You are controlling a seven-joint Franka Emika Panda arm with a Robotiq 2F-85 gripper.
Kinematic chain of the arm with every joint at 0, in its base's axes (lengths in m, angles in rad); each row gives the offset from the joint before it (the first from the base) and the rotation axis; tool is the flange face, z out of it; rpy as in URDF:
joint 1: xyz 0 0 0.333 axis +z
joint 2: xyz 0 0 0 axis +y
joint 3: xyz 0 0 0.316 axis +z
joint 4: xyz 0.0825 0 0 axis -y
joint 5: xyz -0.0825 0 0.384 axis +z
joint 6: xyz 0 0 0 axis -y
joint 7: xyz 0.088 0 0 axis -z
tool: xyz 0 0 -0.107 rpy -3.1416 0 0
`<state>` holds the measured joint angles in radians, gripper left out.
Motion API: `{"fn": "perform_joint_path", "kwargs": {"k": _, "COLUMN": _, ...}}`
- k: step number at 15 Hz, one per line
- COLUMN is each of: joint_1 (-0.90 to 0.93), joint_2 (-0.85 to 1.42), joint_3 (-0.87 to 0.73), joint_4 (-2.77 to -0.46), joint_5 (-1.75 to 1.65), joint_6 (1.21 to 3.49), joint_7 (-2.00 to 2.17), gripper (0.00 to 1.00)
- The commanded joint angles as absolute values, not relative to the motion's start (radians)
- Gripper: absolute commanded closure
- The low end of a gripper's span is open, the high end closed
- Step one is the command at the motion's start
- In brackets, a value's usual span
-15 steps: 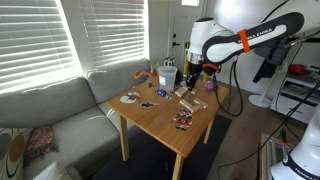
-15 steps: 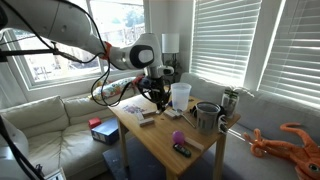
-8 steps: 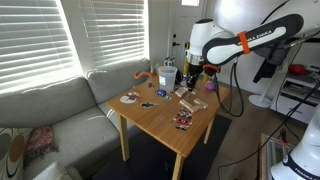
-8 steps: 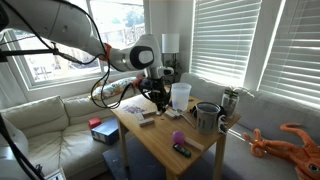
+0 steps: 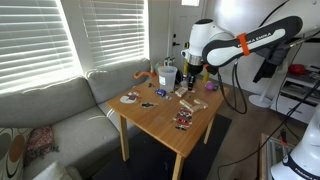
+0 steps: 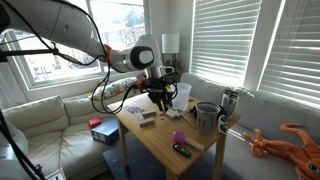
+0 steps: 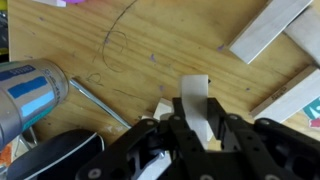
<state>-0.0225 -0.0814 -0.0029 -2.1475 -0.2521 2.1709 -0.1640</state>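
The hand (image 7: 197, 128) is closed on a small white block (image 7: 196, 95), pinching its 2 long sides over the table (image 7: 160, 50) away from the window-side edge. The block looks light, stiff and smooth, so a mid-length pinch suits it. A blue-and-silver can (image 7: 30, 90) lies beside it, with a wooden slat (image 7: 262, 30) beyond.

No legible text, brand or number is seen. On the blue-and-silver can (image 7: 30, 90), at 9 o'clock in the wrist view, only blurred colour patches are shown.
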Motion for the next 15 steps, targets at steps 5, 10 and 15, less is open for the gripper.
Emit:
{"fn": "perform_joint_path", "kwargs": {"k": 5, "joint_1": -0.006, "joint_2": -0.067, "joint_3": -0.011, "joint_4": -2.154, "joint_5": -0.198, "joint_6": 2.224, "joint_7": -0.397, "gripper": 0.93}}
{"fn": "perform_joint_path", "kwargs": {"k": 10, "joint_1": -0.006, "joint_2": -0.055, "joint_3": -0.009, "joint_4": -2.154, "joint_5": -0.184, "joint_6": 2.204, "joint_7": -0.471, "gripper": 0.93}}
{"fn": "perform_joint_path", "kwargs": {"k": 15, "joint_1": 0.000, "joint_2": -0.030, "joint_3": -0.004, "joint_4": -2.139, "joint_5": -0.149, "joint_6": 2.181, "joint_7": -0.563, "gripper": 0.93}}
